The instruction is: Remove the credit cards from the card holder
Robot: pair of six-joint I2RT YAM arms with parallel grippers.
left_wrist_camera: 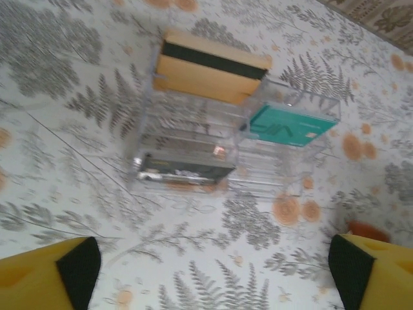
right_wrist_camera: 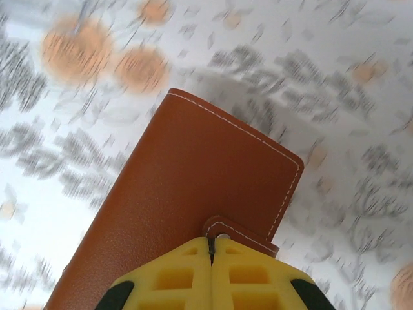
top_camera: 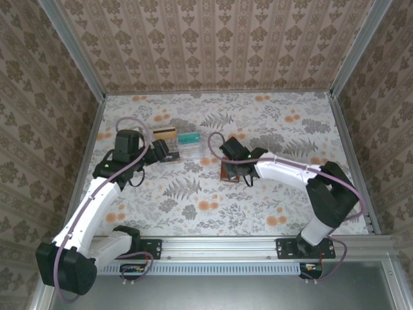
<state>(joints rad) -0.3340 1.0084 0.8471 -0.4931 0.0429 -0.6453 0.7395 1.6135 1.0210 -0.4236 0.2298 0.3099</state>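
Our right gripper (right_wrist_camera: 211, 255) is pinched shut on the snap tab (right_wrist_camera: 244, 234) at the 5 o'clock edge of the closed card holder (right_wrist_camera: 193, 187), which is held up off the table at 3 o'clock from the clear tray (left_wrist_camera: 284, 177). We judge it best to peel the tab up gently. Our left gripper (left_wrist_camera: 214, 271), spread wide over the tray, should come across to hold the leather steady.

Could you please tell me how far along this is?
Done: gold card, teal card and dark card lie in the clear tray. In hand: the right gripper is shut on the snap tab of the closed card holder; the left gripper hangs open. Left: opening it; any cards inside are hidden.
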